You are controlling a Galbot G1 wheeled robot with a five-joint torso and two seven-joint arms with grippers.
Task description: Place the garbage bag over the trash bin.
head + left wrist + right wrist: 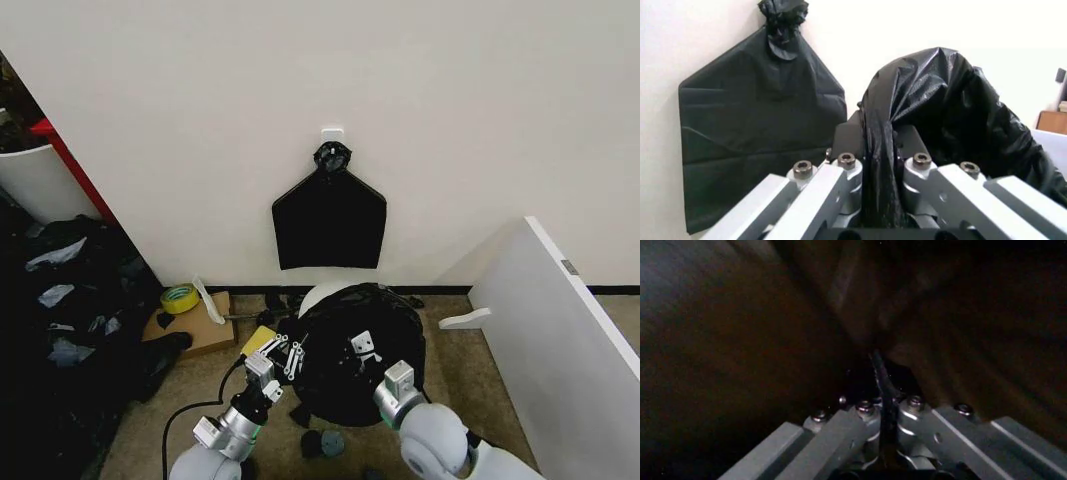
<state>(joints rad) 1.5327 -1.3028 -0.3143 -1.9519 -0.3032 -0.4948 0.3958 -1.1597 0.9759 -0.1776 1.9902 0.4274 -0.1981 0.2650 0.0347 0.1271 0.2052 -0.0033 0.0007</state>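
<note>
Garbage bag [345,345] draped over trash bin [322,294] on floor by wall, pinched at its left edge by left gripper [288,356], at its right by right gripper [366,350].

place: robot test corner, utility-like room | evidence: bare white wall [450,100], brown floor [470,370], bag bundle [330,215] on wall hook, cardboard [195,325] with tape roll [180,297] lower left

Crinkled glossy black garbage bag [350,365] draped over white trash bin [318,296] by wall.
</note>
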